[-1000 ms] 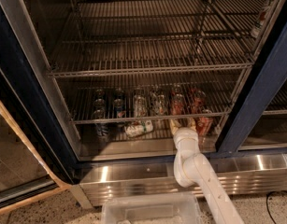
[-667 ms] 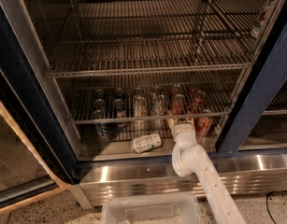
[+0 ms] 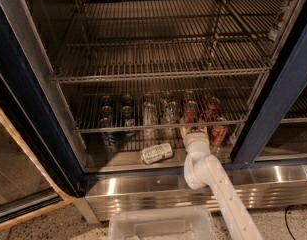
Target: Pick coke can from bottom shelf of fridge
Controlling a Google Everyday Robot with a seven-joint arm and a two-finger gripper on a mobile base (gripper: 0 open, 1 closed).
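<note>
The fridge (image 3: 275, 104) stands open, with a dark blue frame and grey wire racks. The coke can (image 3: 218, 133), red, stands upright at the right end of the bottom shelf (image 3: 118, 160), behind its shiny steel strip. My gripper (image 3: 194, 130) reaches into the fridge just left of the coke can, at about its height, on the end of the white arm (image 3: 213, 184). I cannot tell whether it touches the can. A white/silver can (image 3: 157, 153) lies on its side on the bottom shelf, left of the gripper.
Several cans stand in rows on the bottom shelf, seen through the rack (image 3: 143, 124) above, and dark cans (image 3: 109, 136) stand at the left below it. The ribbed steel base panel (image 3: 143, 189) runs below. A clear plastic bin (image 3: 160, 224) sits in front. The open door (image 3: 23, 149) is at the left.
The white/silver can has dropped forward and to the right and now lies on its side near the shelf's front. The gripper has shifted slightly left.
</note>
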